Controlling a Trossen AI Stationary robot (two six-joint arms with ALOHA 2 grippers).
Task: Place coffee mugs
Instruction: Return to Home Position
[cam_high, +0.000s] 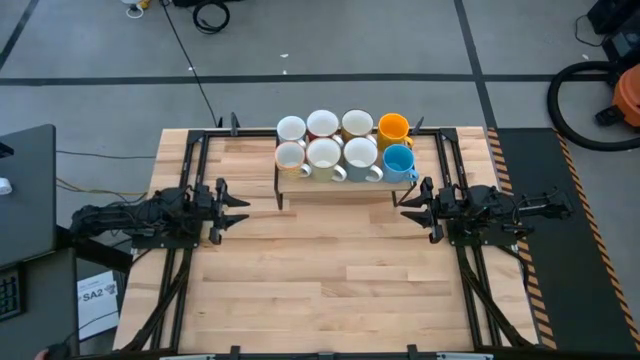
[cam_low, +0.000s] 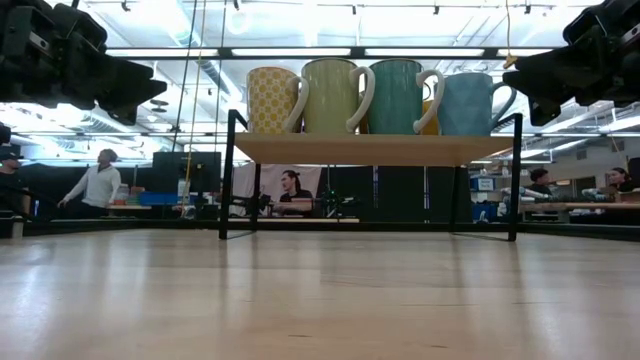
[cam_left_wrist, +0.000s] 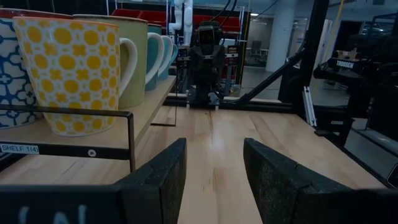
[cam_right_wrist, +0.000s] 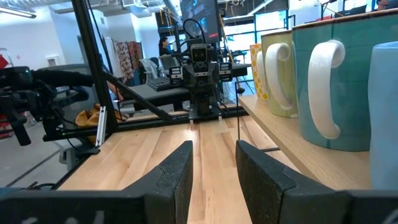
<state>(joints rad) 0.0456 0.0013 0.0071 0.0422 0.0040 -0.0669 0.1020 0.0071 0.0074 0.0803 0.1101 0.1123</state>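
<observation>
Eight coffee mugs (cam_high: 341, 148) parked on shelf (cam_high: 330, 190), two rows, far middle of table (cam_high: 320, 290). Left hand (cam_high: 242, 208) and right hand (cam_high: 407, 207) both released, empty, flanking shelf's front corners, pointing inward at each other. Looks clear for retreat home, nothing snagged.

Around your wooden desk (cam_high: 330, 290) you have grey floor (cam_high: 350, 40) with dark lines (cam_high: 470, 40); behind it, long ceiling lights (cam_low: 300, 52) glow over a seated person (cam_low: 291, 188)

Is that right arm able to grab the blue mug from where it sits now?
Probably yes: the blue mug stands at the shelf corner nearest the right gripper, whose fingers are open, with only bare table between.
</observation>
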